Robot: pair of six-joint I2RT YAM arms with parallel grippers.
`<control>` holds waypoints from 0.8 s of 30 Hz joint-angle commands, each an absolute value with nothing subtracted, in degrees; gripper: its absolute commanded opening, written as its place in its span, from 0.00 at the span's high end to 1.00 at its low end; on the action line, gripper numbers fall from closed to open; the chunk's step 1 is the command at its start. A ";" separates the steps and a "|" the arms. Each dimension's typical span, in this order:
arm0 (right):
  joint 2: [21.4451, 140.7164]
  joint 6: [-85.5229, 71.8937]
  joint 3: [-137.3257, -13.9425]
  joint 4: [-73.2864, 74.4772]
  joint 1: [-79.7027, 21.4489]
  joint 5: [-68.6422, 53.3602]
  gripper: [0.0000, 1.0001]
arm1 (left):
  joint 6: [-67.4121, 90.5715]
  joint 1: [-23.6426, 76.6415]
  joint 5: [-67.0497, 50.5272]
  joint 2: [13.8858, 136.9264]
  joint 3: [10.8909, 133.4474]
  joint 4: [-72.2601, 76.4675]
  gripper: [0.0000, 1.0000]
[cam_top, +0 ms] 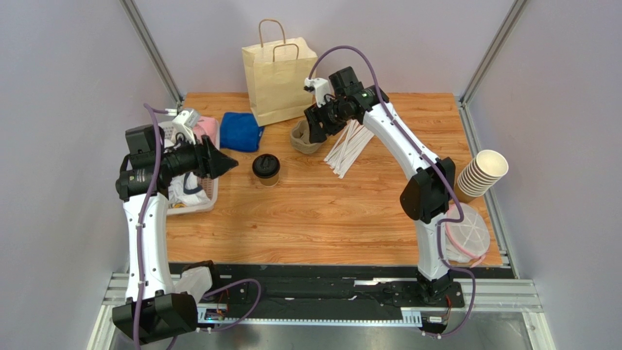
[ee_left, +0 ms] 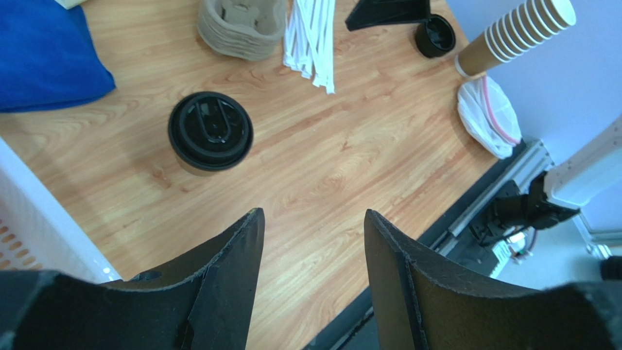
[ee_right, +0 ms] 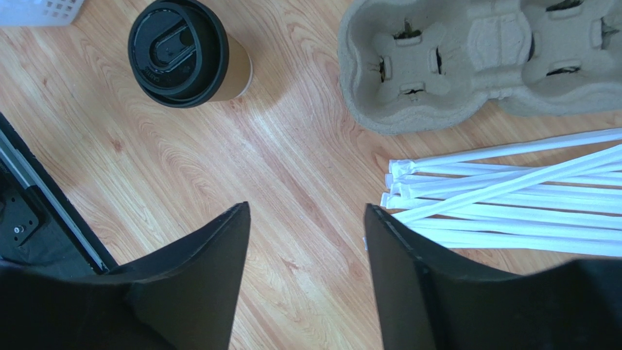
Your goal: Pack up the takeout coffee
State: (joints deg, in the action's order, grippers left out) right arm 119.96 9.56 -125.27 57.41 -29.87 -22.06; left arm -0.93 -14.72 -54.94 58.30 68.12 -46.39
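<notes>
Starting at the near right of the wooden table (cam_top: 328, 219), locate a clear plastic bag (cam_top: 467, 237), contents hard to make out from above. Next, at the left edge, note the left gripper (cam_top: 228, 165) raised beside a white basket (cam_top: 191, 200), jaws apart and gripping nothing, tips aimed toward the table's middle. At the right edge, find a leaning stack of paper cups (cam_top: 482, 173). Right of the left gripper's tips, near but apart, locate the takeout coffee (cam_top: 266, 168): upright on the bare wood, black lid on, touched by neither gripper. Farther back, note the right gripper (cam_top: 315, 131) poised above a pulp cup carrier (cam_top: 303, 140) and beside wrapped straws (cam_top: 349, 148), jaws likewise apart and empty. Left of the carrier, see a blue cloth (cam_top: 241, 131); behind both, at the far edge, an upright paper bag (cam_top: 277, 73).
</notes>
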 commanded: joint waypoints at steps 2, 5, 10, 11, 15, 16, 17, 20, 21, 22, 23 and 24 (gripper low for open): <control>120.14 10.72 -127.35 57.83 -30.15 -21.62 0.42 | -4.74 -15.12 -57.13 59.85 71.45 -51.85 0.39; 121.64 11.16 -127.88 57.48 -30.15 -21.18 0.46 | -5.10 -15.12 -56.86 61.26 72.16 -53.17 0.39; 124.62 11.95 -131.22 57.31 -30.67 -22.67 0.52 | -3.61 -15.20 -57.83 61.61 71.46 -53.35 0.40; 125.67 12.30 -131.66 56.61 -31.20 -22.68 0.53 | -3.08 -15.21 -57.57 60.83 71.02 -53.44 0.40; 129.10 14.06 -134.82 55.81 -32.60 -19.09 0.55 | -2.03 -15.12 -56.70 58.19 69.26 -52.30 0.40; 129.55 13.98 -135.43 55.55 -32.78 -18.46 0.56 | -1.24 -15.20 -56.60 58.01 68.91 -51.95 0.40; 129.81 13.80 -135.27 54.42 -32.96 -17.85 0.56 | -1.06 -15.12 -56.86 57.92 68.38 -51.68 0.40; 130.78 13.36 -133.86 50.82 -33.57 -14.95 0.57 | -1.32 -15.12 -56.96 57.57 67.68 -51.68 0.40; 131.30 13.19 -133.60 50.02 -33.57 -13.64 0.57 | -1.41 -15.12 -56.78 57.66 67.50 -51.68 0.40; 131.74 13.10 -133.42 48.97 -33.66 -13.01 0.57 | -1.32 -15.20 -56.69 57.92 67.41 -51.59 0.40; 132.10 12.57 -133.77 48.61 -33.66 -12.75 0.57 | -1.14 -15.12 -56.86 58.35 67.33 -51.50 0.40; 132.53 12.48 -133.94 48.52 -33.66 -12.74 0.57 | -0.97 -15.12 -57.04 58.53 67.32 -51.16 0.40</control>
State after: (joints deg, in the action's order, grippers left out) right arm 131.46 12.49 -132.35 54.17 -33.47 -16.36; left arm -1.72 -14.72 -56.03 58.24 67.79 -52.84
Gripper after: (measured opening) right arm 0.433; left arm 0.600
